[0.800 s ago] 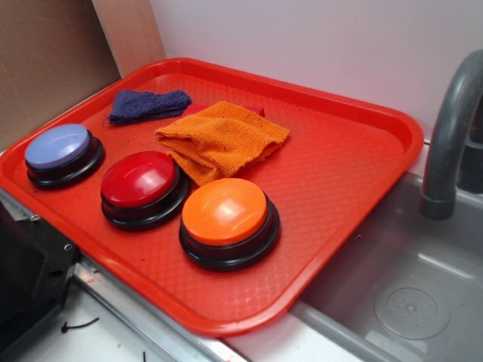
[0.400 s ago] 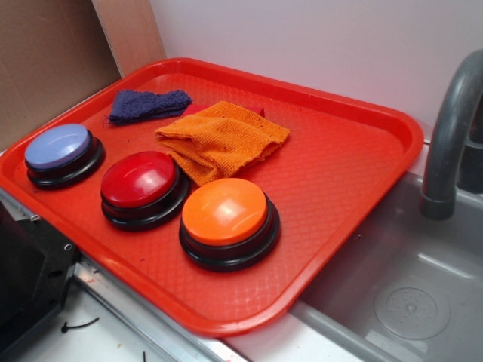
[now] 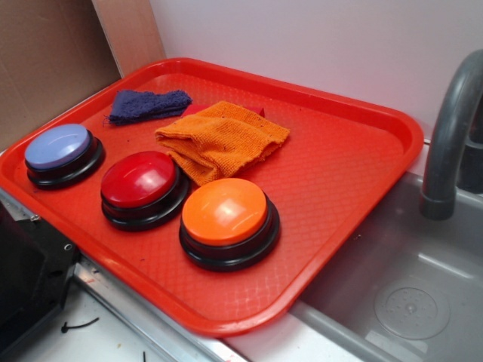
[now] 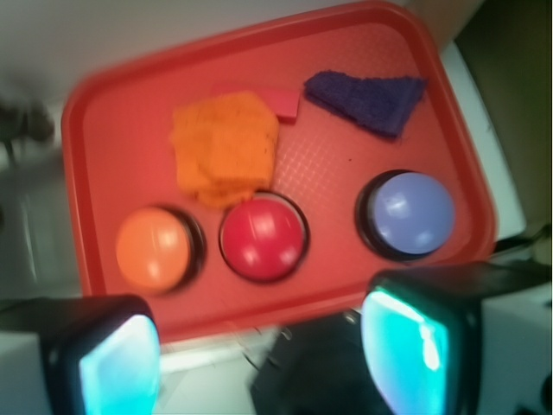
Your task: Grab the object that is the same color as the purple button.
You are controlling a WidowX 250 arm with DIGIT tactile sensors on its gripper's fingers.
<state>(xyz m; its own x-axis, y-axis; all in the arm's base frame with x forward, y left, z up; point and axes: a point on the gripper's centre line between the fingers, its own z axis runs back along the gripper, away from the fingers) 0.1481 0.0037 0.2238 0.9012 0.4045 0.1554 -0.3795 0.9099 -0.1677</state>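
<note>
Purple rag (image 3: 149, 105) lies flat at the far end of the red tray (image 3: 355, 170), untouched, gripper (image 4: 259, 354) spread wide and empty above the near rim

Seen from the exterior view, the fuzzy terry rag sits at about 11 o'clock on the tray, its long axis running roughly 9 to 3 o'clock; in the wrist view it tapers to a point toward 5 o'clock. Just beside it at 4 o'clock lies the larger orange knitted cloth (image 3: 223, 138), folded, with a small pink-red piece (image 4: 281, 101) showing at its far edge. Round domed buttons on black bases line the near side: the pale lavender-blue purple button (image 3: 58, 147) at 9 o'clock, the glossy red button (image 3: 139, 179), the orange button (image 3: 225, 213). Both fingers (image 4: 406, 350) are blurred, well apart, touching nothing. A grey faucet (image 3: 453, 136) and a sink (image 3: 400, 294) stand at 3 o'clock
</note>
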